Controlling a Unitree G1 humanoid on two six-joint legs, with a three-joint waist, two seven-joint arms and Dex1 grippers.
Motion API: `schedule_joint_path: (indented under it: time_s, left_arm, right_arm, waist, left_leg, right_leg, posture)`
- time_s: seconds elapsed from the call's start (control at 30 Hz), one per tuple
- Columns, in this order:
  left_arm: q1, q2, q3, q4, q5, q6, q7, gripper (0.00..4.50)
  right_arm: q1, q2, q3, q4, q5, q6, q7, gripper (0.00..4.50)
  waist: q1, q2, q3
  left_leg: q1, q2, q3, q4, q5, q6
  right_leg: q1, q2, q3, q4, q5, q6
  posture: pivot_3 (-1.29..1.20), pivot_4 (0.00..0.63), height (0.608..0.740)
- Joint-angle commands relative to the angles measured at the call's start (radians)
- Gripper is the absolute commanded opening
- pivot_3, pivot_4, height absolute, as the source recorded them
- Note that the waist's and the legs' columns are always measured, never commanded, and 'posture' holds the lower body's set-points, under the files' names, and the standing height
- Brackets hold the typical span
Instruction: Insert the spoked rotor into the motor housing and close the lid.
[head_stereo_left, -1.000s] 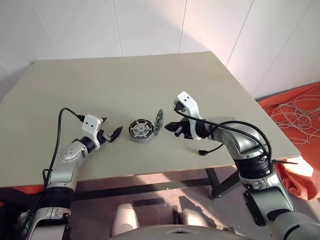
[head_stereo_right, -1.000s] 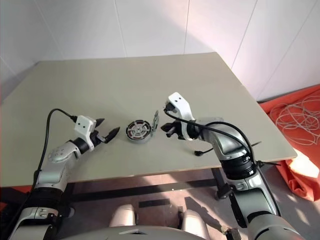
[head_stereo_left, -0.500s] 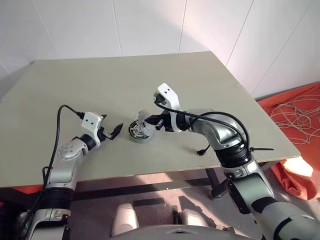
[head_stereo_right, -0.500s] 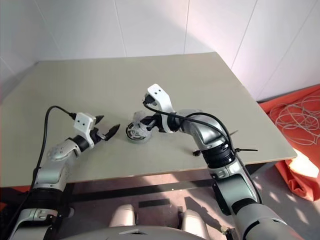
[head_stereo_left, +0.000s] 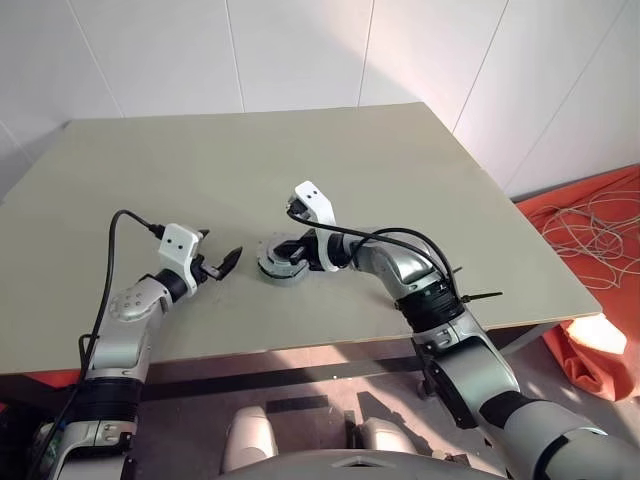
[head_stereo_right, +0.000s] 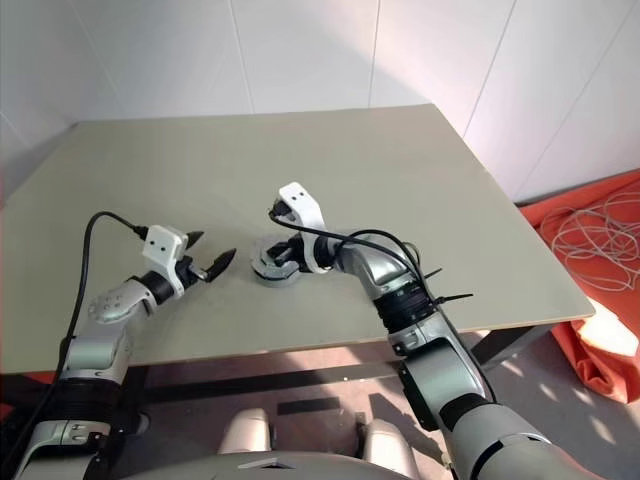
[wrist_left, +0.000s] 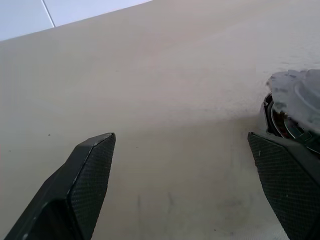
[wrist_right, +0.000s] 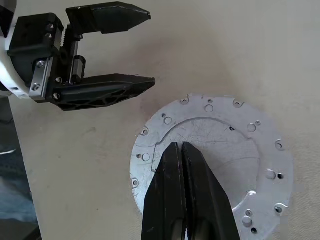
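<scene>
Grey metal now lies flat where a second ago it stood on edge: the lid (wrist_right: 212, 160) was propped upright just right of the motor housing (head_stereo_left: 281, 268) and now rests face-down on top of it, covering the windings. The right gripper (wrist_right: 181, 150) has swung left from beside the housing to over it, fingers pressed together with nothing between them, tips on the lid's upper face near its centre. The left gripper (head_stereo_left: 218, 264) has kept its place just left of the housing, jaws spread wide and holding nothing.

Being round, the lid has no long axis; its flat face looks straight up, and its screw-holed rim stops a little short of the housing's edge on the left, as the left wrist view shows. No spoked rotor can be made out under it.

Housing and lid sit near the middle of the table (head_stereo_left: 250, 160), somewhat toward the near edge. Bare tabletop spreads far, left and right of them.
</scene>
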Motion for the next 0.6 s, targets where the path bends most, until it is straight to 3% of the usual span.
schedule_joint_path:
  time_s: [0.03, 0.37, 0.6]
  left_arm:
    - [-0.009, 0.017, 0.023, -0.028, -0.009, -0.012, 0.003, 4.5]
    - [-0.016, 0.008, 0.01, -0.029, -0.006, -0.014, 0.003, 4.5]
    - [-0.039, 0.006, 0.006, 0.001, -0.005, -0.024, -0.003, 4.5]
  right_arm:
    - [-0.014, 0.014, 0.002, 0.038, -0.015, -0.04, -0.003, 0.05]
    - [0.018, 0.024, 0.006, 0.189, -0.066, -0.155, -0.015, 0.05]
    - [0.046, -0.01, 0.026, 0.11, -0.072, -0.249, 0.06, 0.05]
  waist:
    - [0.0, 0.0, 0.0]
    - [-0.001, -0.001, -0.001]
    - [0.001, -0.001, -0.001]
  left_leg:
    - [0.0, 0.0, 0.0, 0.0, 0.0, 0.0]
    - [0.008, 0.0, 0.0, 0.0, 0.0, 0.0]
    - [0.015, 0.0, 0.0, -0.002, -0.002, 0.003]
  right_leg:
    - [0.0, 0.0, 0.0, 0.0, 0.0, 0.0]
    - [0.008, 0.0, 0.0, 0.0, 0.0, 0.0]
    - [0.015, 0.0, 0.0, 0.0, -0.001, 0.0]
  posture:
    - [0.0, 0.0, 0.74]
    - [0.0, 0.0, 0.74]
    - [0.0, 0.0, 0.74]
